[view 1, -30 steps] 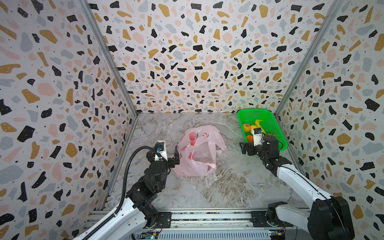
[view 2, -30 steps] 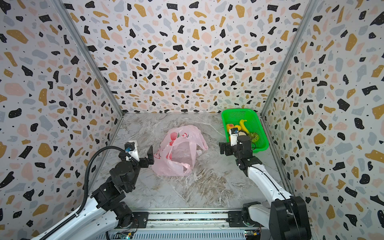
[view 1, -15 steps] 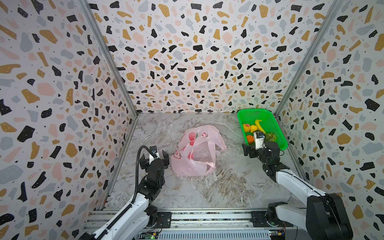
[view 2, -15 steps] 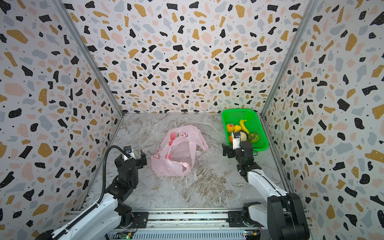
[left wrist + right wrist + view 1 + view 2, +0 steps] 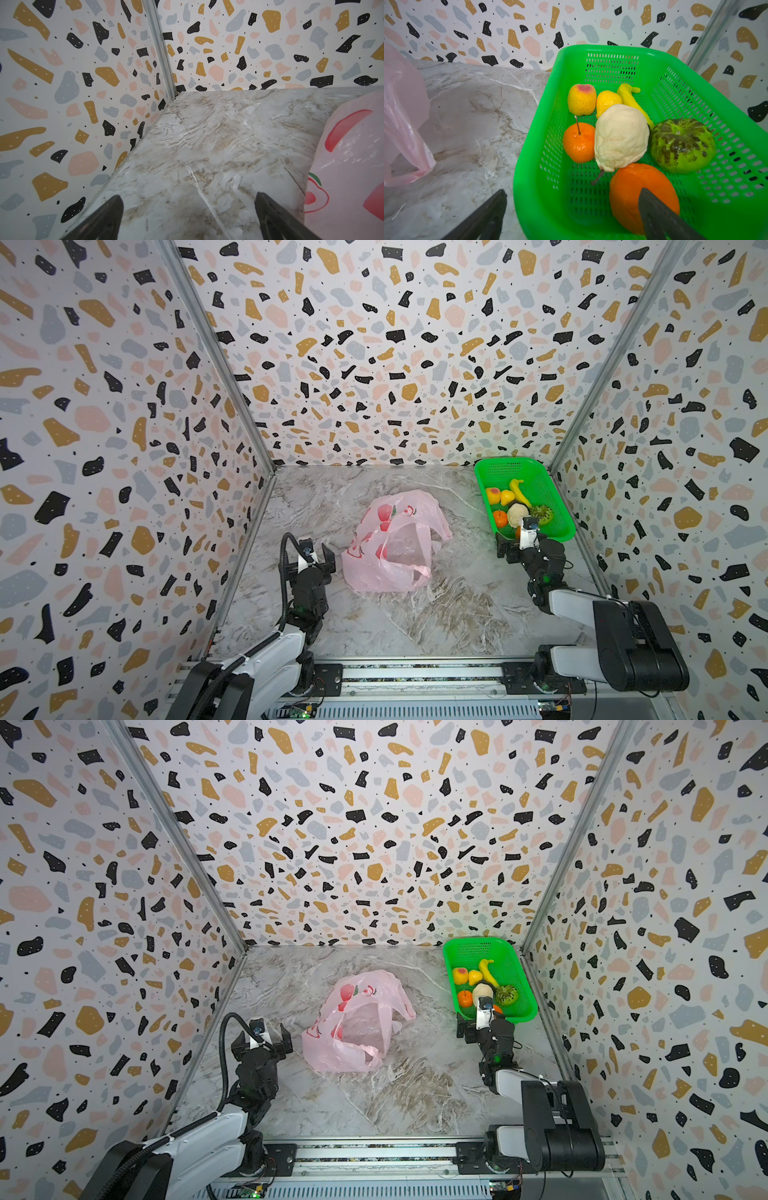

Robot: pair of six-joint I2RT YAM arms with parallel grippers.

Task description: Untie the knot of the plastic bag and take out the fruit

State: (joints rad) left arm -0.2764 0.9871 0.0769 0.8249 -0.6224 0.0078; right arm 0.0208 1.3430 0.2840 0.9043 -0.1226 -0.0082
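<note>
Left gripper (image 5: pixel 309 562) is spread wide and empty, low over the marble desk (image 5: pixel 415 626), just beside the left side of the plastic bag (image 5: pixel 395 547), which lies slack mid-desk. Right gripper (image 5: pixel 572 193) is likewise spread and empty, straddling the near rim of the green basket (image 5: pixel 511 466) at the desk's far right corner, with 7 fruit (image 5: pixel 517 512) inside.

Pale pink translucent plastic bag (image 5: pixel 395 547) with red fruit prints, slumped at centre of table (image 5: pixel 374 635), mouth open. Visible fruit (image 5: pixel 620 137) (banana, peaches, tangerines, cream ball, green piece) clustered inside green basket (image 5: pixel 515 462) at far right corner.
</note>
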